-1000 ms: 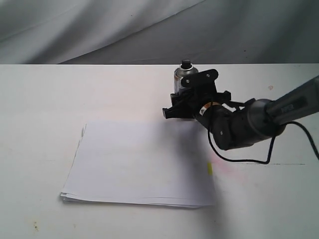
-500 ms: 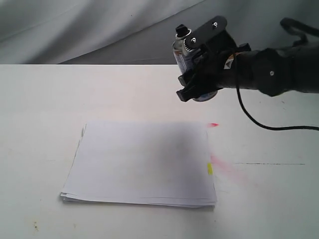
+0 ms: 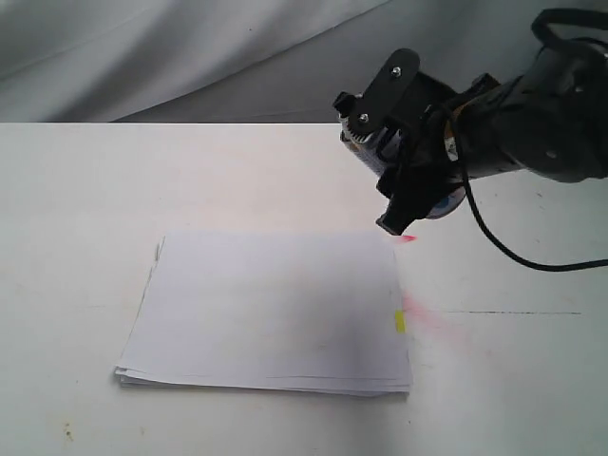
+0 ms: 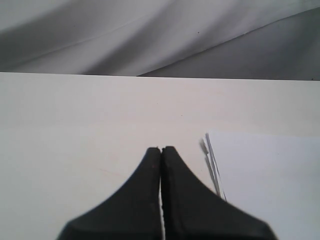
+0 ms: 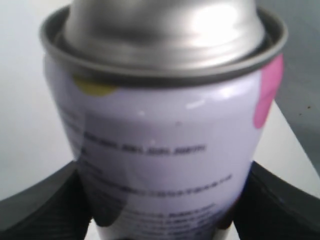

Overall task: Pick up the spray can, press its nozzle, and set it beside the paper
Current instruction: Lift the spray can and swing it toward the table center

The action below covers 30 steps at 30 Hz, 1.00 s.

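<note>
The spray can (image 3: 442, 201) hangs in the air above the table, beyond the paper's far right corner, tilted with its top to the upper left. My right gripper (image 3: 380, 161) is shut on the can, and its black fingers hide most of it. In the right wrist view the can (image 5: 160, 140) fills the frame, showing its grey text label and silver domed rim (image 5: 160, 65) between the fingers (image 5: 45, 205). The nozzle is out of that frame. The paper (image 3: 271, 309) lies flat with its yellow tab (image 3: 400, 322) on the right edge. My left gripper (image 4: 161, 150) is shut on nothing beside the paper (image 4: 270, 180).
Pink-red marks (image 3: 426, 319) stain the white table (image 3: 76, 190) at the paper's right edge. A black cable (image 3: 513, 256) loops down from the right arm. A grey cloth backdrop (image 3: 190, 57) hangs behind the table's far edge.
The right gripper lifted the can off the table from behind the paper, then swung it to the right and tilted it. The paper has not moved.
</note>
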Available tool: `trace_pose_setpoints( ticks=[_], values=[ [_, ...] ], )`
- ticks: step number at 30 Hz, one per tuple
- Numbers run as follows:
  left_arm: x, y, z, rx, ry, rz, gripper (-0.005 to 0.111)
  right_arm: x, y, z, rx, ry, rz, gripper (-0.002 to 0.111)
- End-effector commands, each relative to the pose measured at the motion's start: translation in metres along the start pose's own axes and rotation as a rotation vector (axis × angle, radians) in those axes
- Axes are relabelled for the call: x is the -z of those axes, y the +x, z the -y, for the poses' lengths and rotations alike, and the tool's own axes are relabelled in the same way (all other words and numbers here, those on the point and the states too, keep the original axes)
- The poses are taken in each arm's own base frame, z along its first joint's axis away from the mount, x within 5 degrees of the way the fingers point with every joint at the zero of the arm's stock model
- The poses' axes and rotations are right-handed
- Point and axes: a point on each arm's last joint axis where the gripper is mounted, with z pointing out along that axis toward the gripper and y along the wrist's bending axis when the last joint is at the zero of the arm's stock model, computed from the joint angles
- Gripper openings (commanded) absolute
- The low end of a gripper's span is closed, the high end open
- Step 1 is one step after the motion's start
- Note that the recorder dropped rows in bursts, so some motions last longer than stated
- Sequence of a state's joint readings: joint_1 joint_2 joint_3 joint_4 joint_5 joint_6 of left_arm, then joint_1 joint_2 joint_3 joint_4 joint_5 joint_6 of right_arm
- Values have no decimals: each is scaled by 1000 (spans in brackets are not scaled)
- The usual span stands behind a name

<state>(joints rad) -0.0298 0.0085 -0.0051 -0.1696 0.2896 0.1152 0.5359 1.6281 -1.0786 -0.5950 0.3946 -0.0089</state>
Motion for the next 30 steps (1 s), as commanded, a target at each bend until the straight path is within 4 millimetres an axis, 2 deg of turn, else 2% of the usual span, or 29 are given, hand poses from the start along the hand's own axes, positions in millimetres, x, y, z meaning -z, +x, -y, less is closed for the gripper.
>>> trace_pose_setpoints(
  ticks=[1, 6, 10, 16, 20, 30],
  values=[
    [0, 1, 0, 3, -3, 6, 0, 11, -19, -6, 101, 88, 88, 0],
    [0, 1, 0, 3, -3, 6, 0, 1, -27, -29, 246, 106, 61, 0],
    [0, 1, 0, 3, -3, 6, 0, -15, -25, -50, 296, 125, -22, 0],
    [0, 1, 0, 3, -3, 6, 0, -31, -28, -74, 320, 129, -19, 0],
    [0, 1, 0, 3, -3, 6, 0, -33, -31, -78, 368, 183, -13, 0],
    [0, 1, 0, 3, -3, 6, 0, -33, -31, -77, 372, 193, -20, 0]
  ],
)
